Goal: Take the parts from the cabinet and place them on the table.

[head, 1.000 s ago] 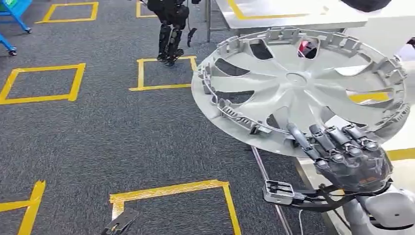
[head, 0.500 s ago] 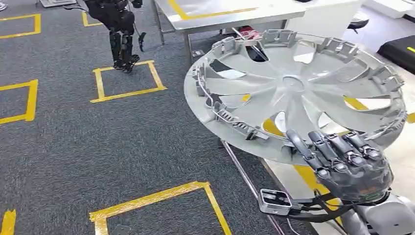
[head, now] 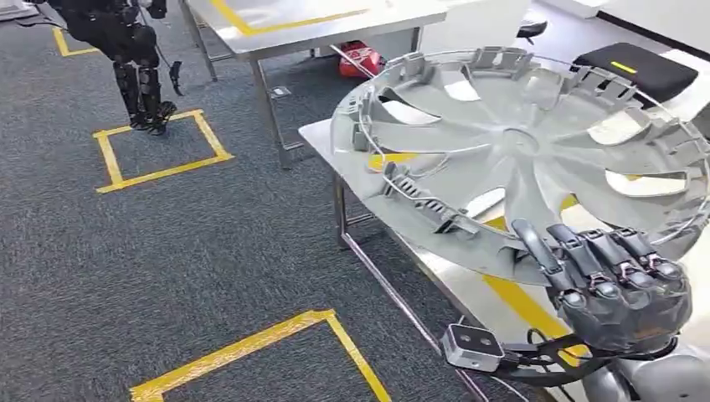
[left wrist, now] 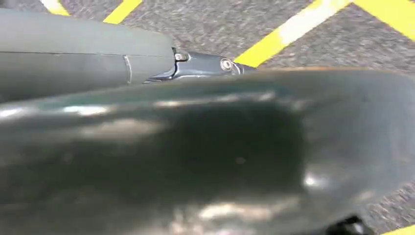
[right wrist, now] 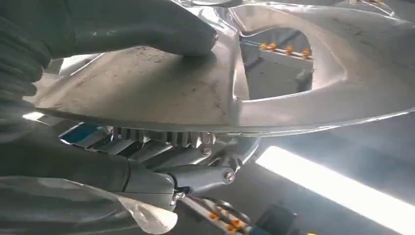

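Right hand [head: 624, 289]: grips the near rim of the hubcap [head: 519, 155], dark fingers [head: 578, 251] curled over the rim onto the inner face. In the right wrist view the grey thumb [right wrist: 147, 27] presses flat on the smooth opposite face of the hubcap [right wrist: 205, 93], so the rim is pinched between thumb and fingers.
Hubcap: a large silver wheel cover, held up in the air and tilted, ribbed inner side with clips and a wire ring facing the head camera. It hangs over the near corner and front edge of the steel table [head: 322, 138], apart from the tabletop; I cannot tell how far above it.
Steel table: a metal-topped bench on thin legs, with a yellow tape line [head: 519, 301] running across its top under the hubcap.
Second table [head: 310, 25]: stands further back, also metal-topped with yellow tape, and a red object [head: 360, 60] lies on the floor under its edge.
Left hand [left wrist: 205, 66]: hangs low over the carpet; the left wrist view gives a grey cover and a dark blurred mass up close, and I cannot tell whether the fingers are spread or curled.
Floor: grey carpet [head: 167, 251] marked with yellow tape squares [head: 155, 146].
Other robot [head: 126, 50]: a black humanoid standing at the far left, its feet on one tape square.
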Robot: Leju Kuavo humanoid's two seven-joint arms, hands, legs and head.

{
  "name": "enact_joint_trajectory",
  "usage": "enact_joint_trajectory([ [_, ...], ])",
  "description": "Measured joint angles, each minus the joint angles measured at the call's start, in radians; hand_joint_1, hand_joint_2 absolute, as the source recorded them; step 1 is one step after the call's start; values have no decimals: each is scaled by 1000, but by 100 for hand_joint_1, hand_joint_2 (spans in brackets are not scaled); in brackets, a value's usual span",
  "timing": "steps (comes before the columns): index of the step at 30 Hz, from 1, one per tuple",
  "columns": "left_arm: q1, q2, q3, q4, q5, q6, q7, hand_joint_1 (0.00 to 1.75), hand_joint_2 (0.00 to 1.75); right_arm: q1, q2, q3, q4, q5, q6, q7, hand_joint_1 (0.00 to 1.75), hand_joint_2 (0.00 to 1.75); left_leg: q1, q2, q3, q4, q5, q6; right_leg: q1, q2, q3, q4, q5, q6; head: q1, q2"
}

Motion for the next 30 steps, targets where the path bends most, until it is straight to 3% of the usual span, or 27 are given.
enact_joint_trajectory([
  [1, 0, -2, 0, -5, -5, -4, 7, 0, 0, -2, -1, 0, 1, 0, 0, 4, 175, 175, -7, 5, 0, 4, -5, -8, 5, 1, 16, -5, -2, -13, -1, 0],
  [2, 0, -1, 0, -8, -12, -6, 10, 0, 0, -3, -2, 0, 1, 0, 0, 11, 175, 175, -7, 13, 2, 3, -4, -12, 6, 14, 12, -3, -1, -23, -4, 0],
  [5, -1, -2, -4, -34, -30, -6, 30, 0, 0, -2, -8, 0, 0, 0, 0, 28, 175, 175, -2, 39, 8, 3, -10, -29, 8, 46, 10, -6, 6, -43, -3, 0],
  [6, -4, -1, -5, -48, -31, -6, 35, 0, 0, 1, -9, 0, -5, 0, 0, 31, 175, 175, 3, -3, 4, 21, -26, -36, 4, 55, 10, -8, 8, -47, -5, 0],
  [7, -5, -1, -6, -56, -32, -7, 40, 0, 0, 1, -9, 0, -6, 0, 0, 32, 175, 175, 4, -37, -15, 67, -56, -37, 4, 61, 10, -8, 8, -54, -7, 0],
  [8, -6, -1, -6, -63, -32, -9, 46, 0, 0, 1, -9, 0, -7, 0, 0, 32, 175, 175, 4, -56, -49, 145, -98, -37, 4, 70, 11, -8, 8, -58, -10, 0],
  [9, -4, -1, -8, -69, -32, -14, 51, 0, 0, 3, -9, 0, -7, 0, 0, 31, 175, 175, 4, -65, -95, 243, -140, -37, 6, 83, 11, -8, 8, -60, -9, 0],
  [10, 1, -1, -9, -75, -32, -21, 60, 0, 0, 9, -10, -3, -9, 0, 0, 32, 175, 175, 4, -66, -129, 313, -159, -36, 8, 98, 11, -8, 8, -60, -9, 0],
  [11, 7, -1, -11, -83, -31, -21, 63, 0, 0, 16, -11, -6, -12, 0, 0, 33, 175, 175, 3, -67, -143, 336, -157, -33, 10, 111, 12, -8, 8, -60, -10, 0],
  [12, 12, -1, -12, -91, -31, -22, 63, 0, 0, 23, -13, -8, -15, 0, 0, 34, 175, 175, 3, -68, -137, 316, -132, -29, 12, 125, 14, -7, 8, -60, -9, 0],
  [14, 13, -1, -15, -100, -31, -22, 63, 0, 0, 29, -15, -11, -18, 0, 0, 36, 175, 175, 0, -84, -74, 165, -38, -14, 13, 153, 16, -7, 8, -60, -9, 0],
  [15, 13, 2, -17, -104, -31, -22, 63, 0, 0, 31, -15, -11, -21, 0, 0, 37, 175, 175, -3, -119, -31, 69, 6, -5, 12, 165, 17, -7, 9, -59, -9, 0],
  [16, 14, 6, -19, -106, -31, -22, 64, 0, 0, 32, -15, -12, -21, 0, 0, 39, 175, 175, -3, -158, -12, 27, 3, 4, 16, 173, 14, -4, 9, -55, -9, 0],
  [18, 17, 6, -24, -114, -31, -22, 70, 0, 0, 34, -17, -13, -24, 0, 0, 43, 175, 175, -5, -143, -5, 11, -1, -1, 9, 194, 6, -4, 12, -45, -8, 0],
  [20, 21, 6, -29, -126, -31, -22, 76, 0, 0, 41, -19, -13, -27, 0, 0, 45, 175, 175, -3, -123, -3, 2, 4, 5, 8, 216, 1, -11, 17, -30, -8, 0],
  [21, 21, 8, -30, -132, -31, -22, 78, 0, 0, 46, -19, -13, -29, 0, 0, 44, 175, 175, 5, -107, 2, -15, 12, 10, 7, 197, -8, -3, 11, -30, -9, 0],
  [22, 23, 8, -30, -137, -31, -20, 77, 0, 0, 45, -21, -13, -31, 0, 0, 44, 175, 175, 3, -99, 4, -20, 15, 14, 12, 141, -25, 29, -16, -26, -3, 0],
  [23, 25, 8, -31, -139, -31, -21, 77, 0, 0, 43, -23, -13, -31, 0, 0, 43, 175, 175, 3, -86, 3, -20, 16, 16, 10, 106, -57, 96, -55, -20, 2, 0],
  [25, 31, 8, -34, -140, -31, -21, 78, 0, 0, 44, -24, -13, -31, 0, 0, 42, 175, 175, 1, -60, 4, -19, 13, 16, 6, 84, -127, 248, -120, -10, 1, 0],
  [26, 34, 9, -35, -142, -31, -21, 78, 0, 0, 45, -24, -13, -31, 0, 0, 42, 175, 175, 1, -46, 4, -19, 12, 16, 4, 82, -147, 287, -127, -5, 2, 0],
  [27, 35, 9, -35, -142, -31, -21, 78, 0, 0, 46, -24, -13, -30, 0, 0, 42, 175, 175, 2, -33, 4, -18, 10, 15, 1, 78, -140, 276, -109, -1, 2, 0],
  [28, 35, 8, -35, -142, -31, -21, 78, 0, 0, 47, -24, -13, -30, 0, 0, 42, 175, 175, 2, -23, 5, -17, 8, 12, -1, 73, -114, 228, -79, 1, 2, 0],
  [29, 34, 8, -35, -145, -31, -21, 78, 0, 0, 49, -24, -13, -31, 0, 0, 42, 175, 175, 4, -12, 7, -15, 5, 9, -4, 63, -64, 137, -35, 3, 1, 0],
  [30, 34, 7, -36, -147, -31, -22, 78, 0, 0, 49, -24, -13, -31, 0, 0, 41, 175, 175, 4, -3, 9, -11, 0, 2, -4, 31, -3, 31, 3, 6, 2, 0],
])
